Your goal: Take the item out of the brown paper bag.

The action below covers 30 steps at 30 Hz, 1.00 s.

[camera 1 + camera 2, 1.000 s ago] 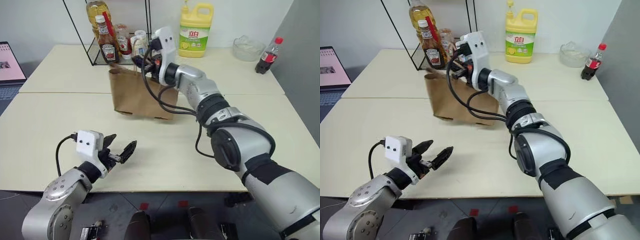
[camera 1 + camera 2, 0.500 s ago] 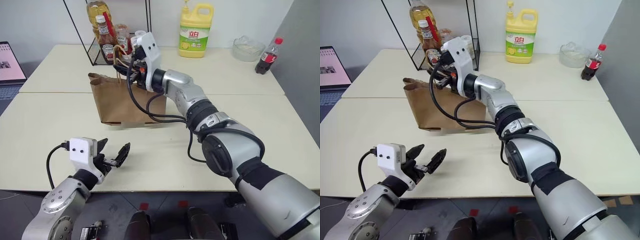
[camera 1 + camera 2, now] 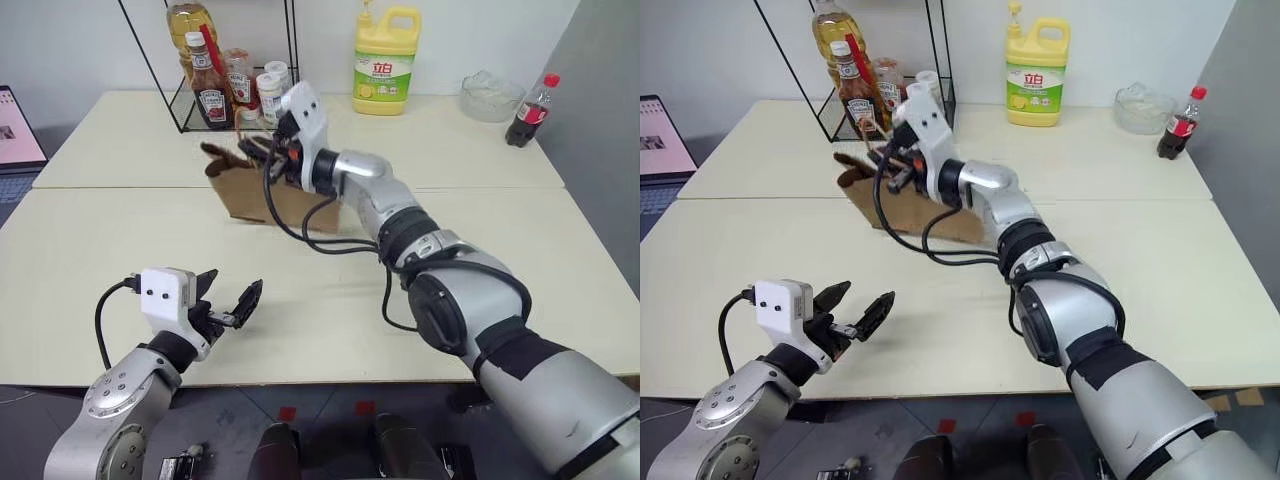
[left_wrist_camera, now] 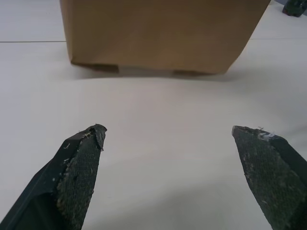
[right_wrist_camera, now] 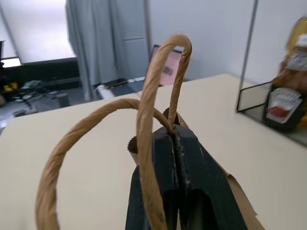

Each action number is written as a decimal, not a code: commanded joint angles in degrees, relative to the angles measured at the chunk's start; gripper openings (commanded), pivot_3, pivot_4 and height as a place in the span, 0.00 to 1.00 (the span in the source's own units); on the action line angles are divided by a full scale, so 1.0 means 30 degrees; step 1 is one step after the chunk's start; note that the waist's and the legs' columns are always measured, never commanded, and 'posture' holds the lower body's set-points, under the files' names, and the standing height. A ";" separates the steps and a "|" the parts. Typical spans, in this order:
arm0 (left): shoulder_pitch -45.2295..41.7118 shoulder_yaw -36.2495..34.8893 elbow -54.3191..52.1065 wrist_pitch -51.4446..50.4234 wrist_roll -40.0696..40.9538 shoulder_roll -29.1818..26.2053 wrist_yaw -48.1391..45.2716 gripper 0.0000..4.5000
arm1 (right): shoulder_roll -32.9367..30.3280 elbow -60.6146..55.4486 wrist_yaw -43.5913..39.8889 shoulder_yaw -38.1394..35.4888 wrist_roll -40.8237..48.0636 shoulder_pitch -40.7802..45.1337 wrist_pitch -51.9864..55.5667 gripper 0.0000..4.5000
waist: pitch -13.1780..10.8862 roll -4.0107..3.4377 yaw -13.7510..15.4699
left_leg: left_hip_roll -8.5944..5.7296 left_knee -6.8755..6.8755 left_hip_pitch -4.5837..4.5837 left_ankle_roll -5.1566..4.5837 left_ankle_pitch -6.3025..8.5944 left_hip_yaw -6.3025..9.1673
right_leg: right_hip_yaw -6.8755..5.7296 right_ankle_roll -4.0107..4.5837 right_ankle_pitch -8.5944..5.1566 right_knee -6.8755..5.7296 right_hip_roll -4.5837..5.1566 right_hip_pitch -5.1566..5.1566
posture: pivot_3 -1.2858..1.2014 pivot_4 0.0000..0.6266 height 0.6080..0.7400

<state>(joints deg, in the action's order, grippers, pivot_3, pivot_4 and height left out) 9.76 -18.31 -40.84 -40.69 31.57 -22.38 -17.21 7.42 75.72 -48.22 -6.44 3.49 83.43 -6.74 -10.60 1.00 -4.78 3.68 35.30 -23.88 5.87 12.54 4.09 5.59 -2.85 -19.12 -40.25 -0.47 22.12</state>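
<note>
Jaws of my right gripper [image 5: 175,143] are pinched shut on the brown paper bag [image 3: 262,196]; my left gripper [image 3: 228,305] hangs wide open above the counter [image 3: 90,240].

1. I seem to be in a lab or office test room got up as a kitchen corner: two plain cream tables [image 3: 120,240] pushed together fill the middle of the frame, against a bare white wall.
2. At the upper left, a black wire rack [image 3: 200,100] holds a ketchup bottle [image 3: 207,95], an oil bottle [image 3: 190,25] and small jars.
3. At top centre stands a yellow detergent jug [image 3: 383,62]; upper right, a glass bowl [image 3: 490,97] and a cola bottle [image 3: 527,98].
4. At the far left edge sits a laptop [image 3: 15,140].
5. My right wrist view shows grey curtains [image 5: 105,48] and cluttered desks beyond.
</note>
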 commanded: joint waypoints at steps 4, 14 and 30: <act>-0.0645 0.0225 0.0073 0.0267 0.0283 -0.0309 -0.0340 1.00 | -0.0106 -0.1017 -0.1407 0.1263 -0.0767 -0.0788 -0.0722 0.01 | 0.0002 0.0002 0.0002 | -0.0001 0.0047 0.0004 0.0023 -0.0013 0.0003 | -0.0001 0.0000 0.0000 -0.0040 0.0000 -0.0004 | 0.52 0.24 1.00; -0.1488 0.0643 0.0874 0.0296 0.0113 -0.0630 -0.0587 1.00 | -0.0966 -0.1062 0.0117 0.0992 -0.0615 -0.0046 -0.0664 0.14 | 0.0002 0.0002 0.0042 | -0.0008 0.0223 0.0006 -0.0035 0.0020 0.0037 | -0.0002 0.0000 -0.0002 -0.0200 -0.0018 -0.0012 | 0.52 0.24 1.00; -0.4353 0.0082 0.3445 0.0051 0.0696 -0.3270 -0.3138 1.00 | -0.4448 -0.8492 -0.3777 0.1810 0.0606 -0.3167 0.2421 0.99 | 0.0002 0.0004 0.0082 | -0.0009 0.0223 0.0003 -0.0034 0.0020 0.0055 | -0.0010 0.0001 -0.0003 -0.0193 -0.0023 -0.0028 | 0.52 0.24 1.00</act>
<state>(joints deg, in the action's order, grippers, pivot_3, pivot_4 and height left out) -1.86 -16.07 -30.56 -40.96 32.60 -30.69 -25.00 -4.84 56.75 -57.52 -1.57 3.68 75.58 -2.12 -10.59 1.01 -4.54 3.66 35.96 -23.87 5.77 12.60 4.26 5.56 -2.84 -19.12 -40.82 -0.55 22.04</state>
